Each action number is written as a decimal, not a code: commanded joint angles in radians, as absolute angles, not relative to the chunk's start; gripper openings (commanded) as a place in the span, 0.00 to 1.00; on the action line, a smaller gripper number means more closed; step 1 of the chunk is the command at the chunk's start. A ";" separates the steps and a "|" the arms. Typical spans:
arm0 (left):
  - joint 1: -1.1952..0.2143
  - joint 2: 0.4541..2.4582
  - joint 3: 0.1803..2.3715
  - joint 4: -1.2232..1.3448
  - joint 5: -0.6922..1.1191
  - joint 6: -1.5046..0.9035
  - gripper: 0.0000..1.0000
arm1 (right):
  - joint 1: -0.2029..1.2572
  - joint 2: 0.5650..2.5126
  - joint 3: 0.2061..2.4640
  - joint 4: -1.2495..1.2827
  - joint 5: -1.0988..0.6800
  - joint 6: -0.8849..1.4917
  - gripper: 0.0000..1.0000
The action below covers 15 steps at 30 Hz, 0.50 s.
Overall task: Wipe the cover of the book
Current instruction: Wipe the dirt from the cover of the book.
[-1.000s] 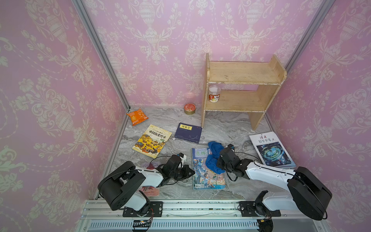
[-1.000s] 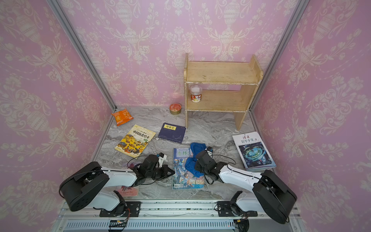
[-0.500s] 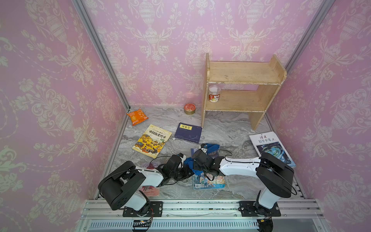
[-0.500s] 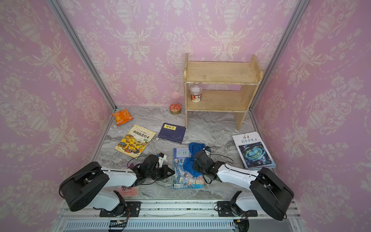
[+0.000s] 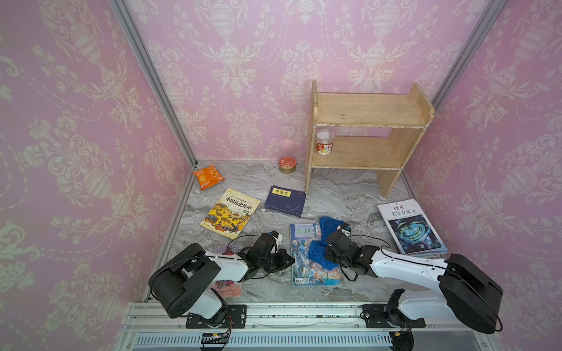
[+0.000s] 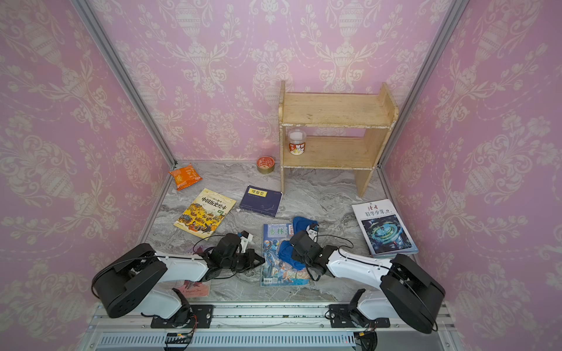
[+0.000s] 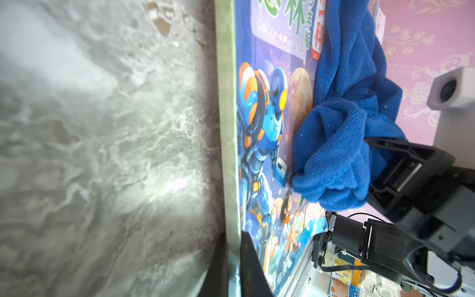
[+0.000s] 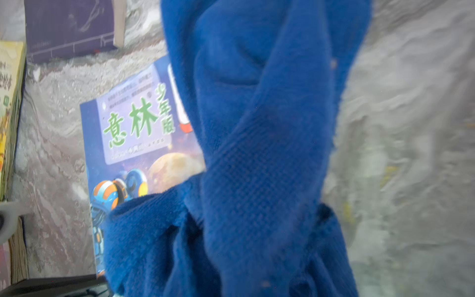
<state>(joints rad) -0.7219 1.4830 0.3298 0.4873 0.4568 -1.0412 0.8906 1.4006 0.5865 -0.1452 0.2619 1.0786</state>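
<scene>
Book [image 5: 304,273] lies right beneath the right end effector [image 5: 327,253], which clenches the blue cloth [image 5: 316,256], long axis running ahead.

My left gripper [image 5: 290,261], lower centre: closed, arm low. My right gripper [image 5: 327,258], right of it: clamped, forearm outstretched.

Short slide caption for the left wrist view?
Right end effector holds a blue cloth against the book's illustrated cover.
</scene>
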 commanded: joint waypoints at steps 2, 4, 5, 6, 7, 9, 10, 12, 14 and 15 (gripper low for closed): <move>-0.719 1.522 0.351 0.506 0.399 -1.044 0.00 | 1.067 1.675 0.708 -0.350 0.145 1.108 0.00; -0.719 1.521 0.354 0.509 0.399 -1.048 0.00 | 1.107 1.749 0.765 -0.304 0.111 1.111 0.00; -0.719 1.518 0.354 0.509 0.398 -1.050 0.00 | 1.109 1.761 0.764 -0.277 0.094 1.117 0.00; -0.719 1.516 0.351 0.509 0.398 -1.050 0.00 | 1.106 1.761 0.746 -0.248 0.084 1.129 0.00; -0.719 1.512 0.349 0.509 0.397 -1.051 0.00 | 1.098 1.749 0.719 -0.238 0.087 1.140 0.00; -0.719 1.501 0.343 0.499 0.395 -1.051 0.00 | 1.058 1.693 0.645 -0.283 0.116 1.172 0.00; -0.719 1.495 0.342 0.492 0.394 -1.049 0.00 | 1.036 1.661 0.609 -0.320 0.132 1.189 0.00; -0.719 1.478 0.339 0.473 0.385 -1.035 0.00 | 0.974 1.561 0.513 -0.431 0.193 1.257 0.00; -0.719 1.469 0.346 0.450 0.374 -1.016 0.00 | 0.925 1.455 0.444 -0.492 0.227 1.288 0.00; -0.716 1.469 0.354 0.437 0.367 -1.005 0.00 | 0.910 1.404 0.421 -0.508 0.240 1.297 0.00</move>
